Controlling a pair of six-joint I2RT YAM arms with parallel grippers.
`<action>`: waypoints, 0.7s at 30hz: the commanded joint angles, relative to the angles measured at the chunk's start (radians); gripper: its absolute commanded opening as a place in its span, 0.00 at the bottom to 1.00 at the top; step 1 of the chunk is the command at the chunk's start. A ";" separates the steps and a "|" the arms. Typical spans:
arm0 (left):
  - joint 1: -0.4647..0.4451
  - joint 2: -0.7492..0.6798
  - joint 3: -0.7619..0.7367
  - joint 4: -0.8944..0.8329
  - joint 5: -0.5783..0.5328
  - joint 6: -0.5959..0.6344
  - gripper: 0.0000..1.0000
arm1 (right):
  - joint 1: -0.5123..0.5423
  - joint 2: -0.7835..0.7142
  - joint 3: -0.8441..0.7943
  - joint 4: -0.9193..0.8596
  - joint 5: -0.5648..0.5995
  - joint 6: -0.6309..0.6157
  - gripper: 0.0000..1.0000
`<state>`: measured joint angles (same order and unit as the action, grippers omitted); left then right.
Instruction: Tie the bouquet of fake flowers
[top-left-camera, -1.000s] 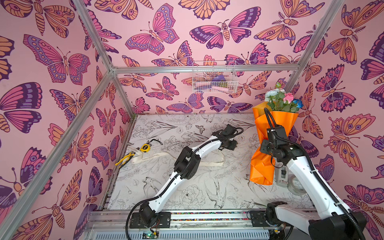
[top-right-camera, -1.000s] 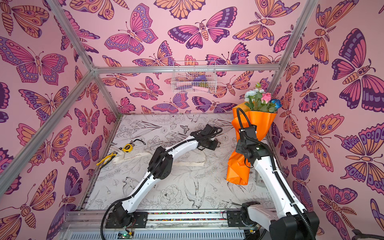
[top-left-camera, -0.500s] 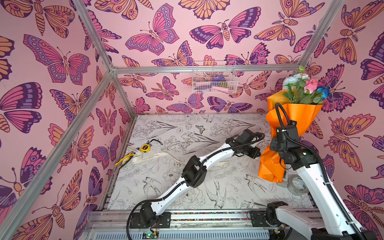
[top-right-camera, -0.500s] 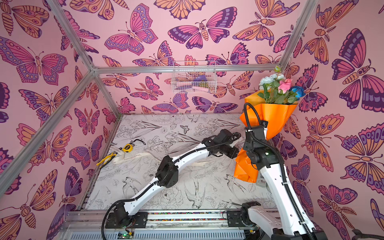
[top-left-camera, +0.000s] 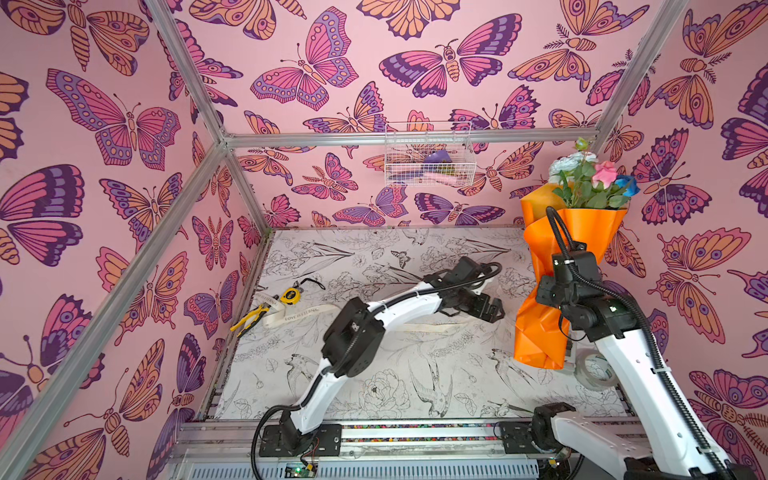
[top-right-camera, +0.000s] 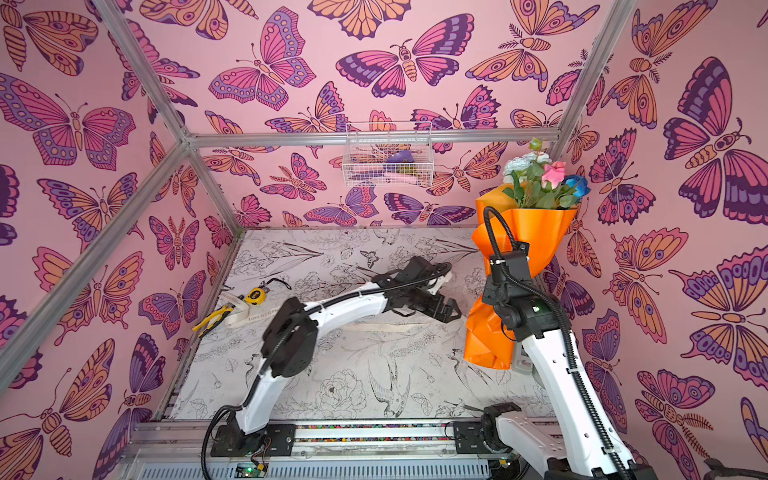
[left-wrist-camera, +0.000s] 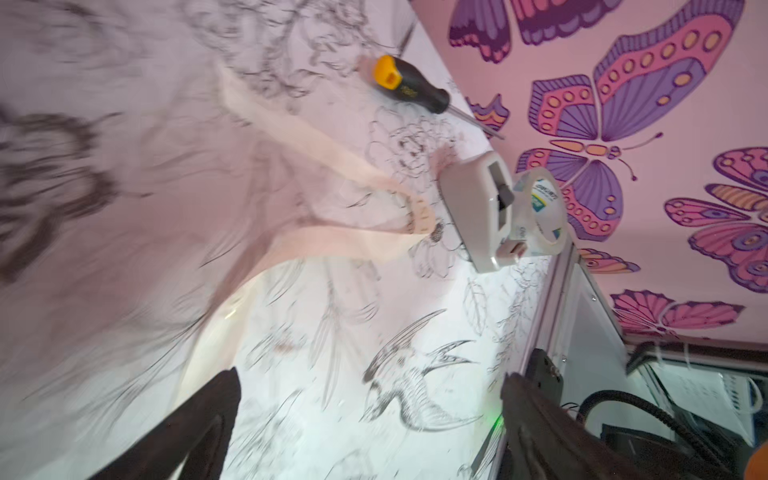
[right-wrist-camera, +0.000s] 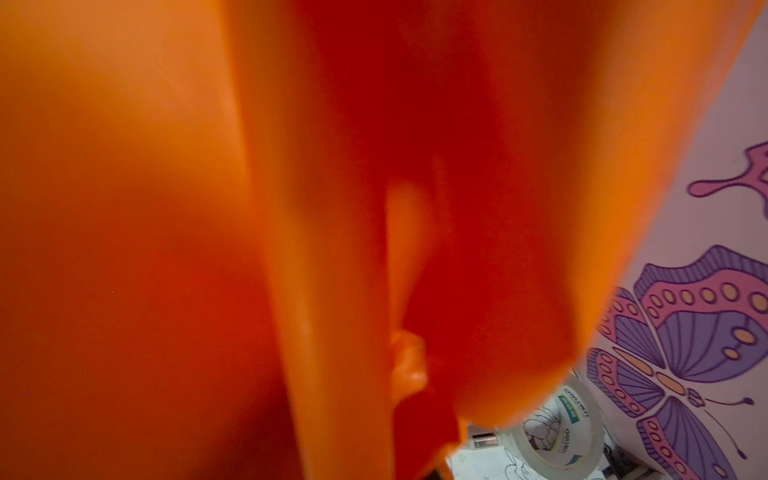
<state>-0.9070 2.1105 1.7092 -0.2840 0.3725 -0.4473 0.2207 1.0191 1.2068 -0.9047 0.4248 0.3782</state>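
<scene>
1. Two grippers matter here. The left gripper (top-left-camera: 487, 309) is spread wide and empty, low over the line-drawn paper table (top-left-camera: 374, 257).
2. I read the right gripper (top-left-camera: 545, 291) as clamped on the pinched waist of the orange-paper-wrapped bouquet of fake flowers (top-left-camera: 582, 237). Its fingertips are hidden.
3. The bouquet's long axis is near upright, blooms up. It hangs clear of the table, right of the left gripper and apart from it.
4. A cream printed ribbon (top-left-camera: 301, 318) lies flat under the left arm, so I judge the left gripper nearer to it.

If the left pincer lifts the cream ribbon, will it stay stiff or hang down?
Likely floppy: the ribbon lies flat in loose curves and folds over itself in the left wrist view. Probably very light, since it looks thin; a loose grip may let it slip.
</scene>
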 joint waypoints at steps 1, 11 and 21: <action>0.034 -0.207 -0.261 0.130 -0.185 -0.053 1.00 | 0.083 -0.013 -0.021 0.010 -0.039 0.056 0.00; 0.249 -0.801 -0.901 0.178 -0.422 -0.210 1.00 | 0.541 0.110 -0.076 0.084 0.088 0.292 0.00; 0.565 -1.169 -1.109 0.054 -0.463 -0.278 1.00 | 0.759 0.441 0.058 0.119 0.095 0.429 0.00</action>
<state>-0.4065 0.9771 0.6380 -0.1772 -0.0792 -0.6853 0.9550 1.4162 1.1965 -0.8074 0.4786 0.7345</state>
